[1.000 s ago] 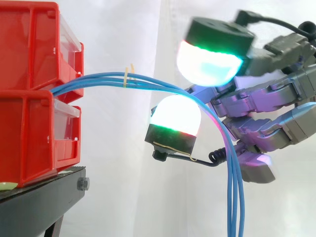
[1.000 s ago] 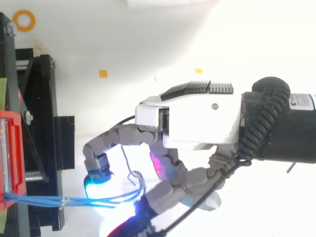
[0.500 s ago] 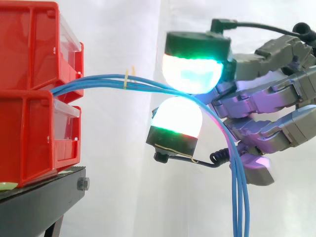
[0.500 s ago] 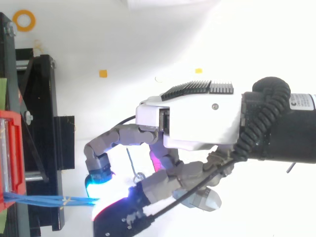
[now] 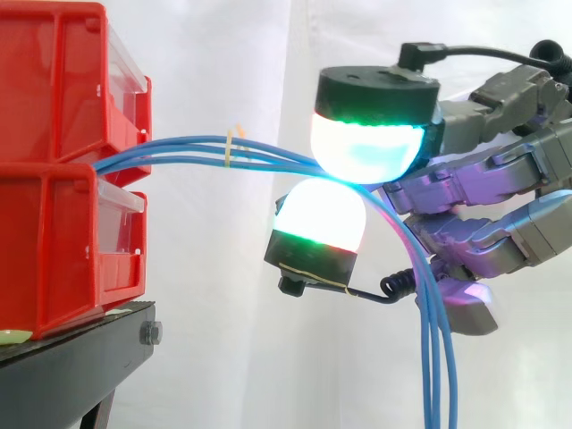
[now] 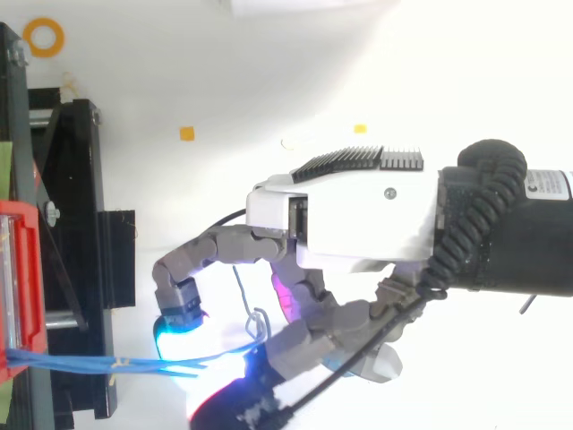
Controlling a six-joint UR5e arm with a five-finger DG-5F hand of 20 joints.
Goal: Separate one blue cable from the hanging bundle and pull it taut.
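Blue cables (image 5: 268,154) are arcing out from between the stacked red bins (image 5: 54,179) and dropping nearest you, in front of the hand (image 6: 358,224). Your hand is pinching the blue cables between its glowing pads (image 5: 366,147) just past the yellow tie (image 5: 230,145); how many strands it is gripping, you cannot tell. Open room is lying between the pads and the bins' front edge. Farthest back, the white curtain (image 5: 223,54) is hanging.

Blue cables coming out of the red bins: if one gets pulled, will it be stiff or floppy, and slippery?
Probably floppy: the blue cables arc out from the red bins and droop straight down. Likely light, since a thin tie bundles them. Possibly slippery: thin, smooth strands between the hand's rounded pads.
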